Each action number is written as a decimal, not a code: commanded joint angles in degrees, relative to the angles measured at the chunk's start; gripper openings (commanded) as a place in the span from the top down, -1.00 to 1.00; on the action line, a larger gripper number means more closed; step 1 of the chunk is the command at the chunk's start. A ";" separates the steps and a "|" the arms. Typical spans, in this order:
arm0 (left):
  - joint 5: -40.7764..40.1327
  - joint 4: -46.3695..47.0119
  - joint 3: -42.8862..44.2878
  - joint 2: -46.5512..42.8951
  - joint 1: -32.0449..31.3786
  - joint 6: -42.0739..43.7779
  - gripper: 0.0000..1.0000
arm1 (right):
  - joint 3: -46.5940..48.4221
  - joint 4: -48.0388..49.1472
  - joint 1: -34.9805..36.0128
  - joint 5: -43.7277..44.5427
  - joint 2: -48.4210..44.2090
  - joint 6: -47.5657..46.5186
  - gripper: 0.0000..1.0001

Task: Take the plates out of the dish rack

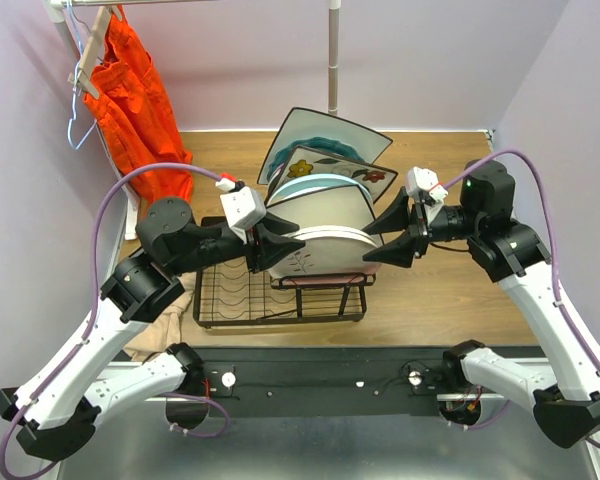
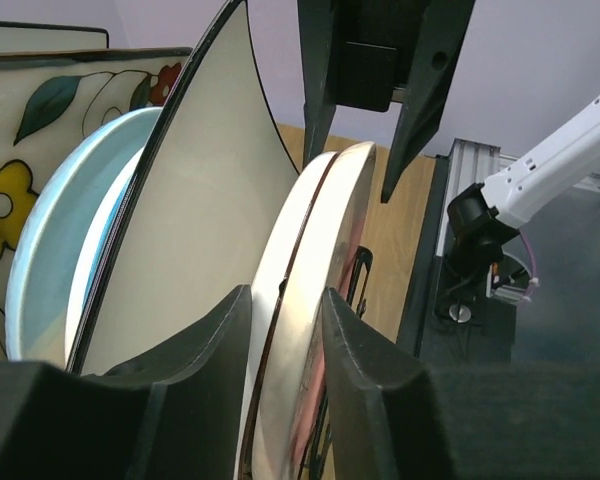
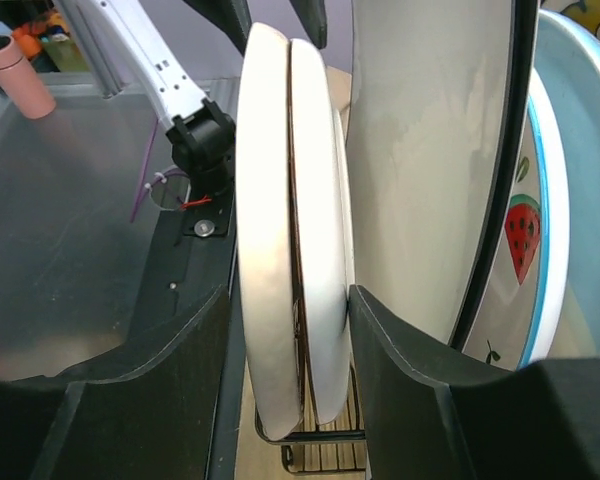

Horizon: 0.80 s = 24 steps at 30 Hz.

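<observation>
L gripper (image 2: 285, 300) & R gripper (image 3: 288, 300) straddle front two cream plates (image 1: 325, 250), upright in dish rack (image 1: 248, 300), table (image 1: 450, 300) near edge. Jaws part-open; can't tell if clamped.

Centre of the overhead view: the dish rack (image 1: 280, 295) sits on the table (image 1: 450, 300), and the plates (image 1: 320, 195) stand on edge in its raised tier, one behind another. Two square plates (image 1: 330, 140) lean at the very back. The left gripper (image 1: 286, 244) is at the stack's left edge and the right gripper (image 1: 368, 246) at its right edge. Each has a jaw on either side of the front pair (image 3: 290, 250) — contact unclear. In the upper left, a garment (image 1: 130, 100) hangs behind and left of the rack.
</observation>
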 commanded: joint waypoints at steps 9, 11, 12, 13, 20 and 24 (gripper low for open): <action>5.15 2.49 -1.85 -0.83 0.00 0.39 0.46 | -0.99 2.21 2.19 8.85 -3.02 2.89 -0.08; 5.59 2.67 -1.59 -0.92 0.09 0.21 0.46 | -1.16 2.30 2.37 9.55 -3.46 3.42 -0.10; 5.50 2.93 -1.59 -0.92 0.09 0.12 0.45 | -1.42 2.21 2.37 9.91 -3.81 3.42 -0.11; 5.33 3.02 -1.59 -0.83 0.09 -0.05 0.45 | -1.60 2.21 2.46 10.26 -4.42 3.16 -0.12; 6.64 3.90 -1.32 -1.09 0.09 -1.54 0.09 | -0.99 2.39 2.46 10.88 -6.71 3.33 -0.32; 7.78 4.43 -0.88 -2.06 0.09 -2.69 0.08 | 0.51 2.39 2.46 8.95 -7.32 3.59 -0.32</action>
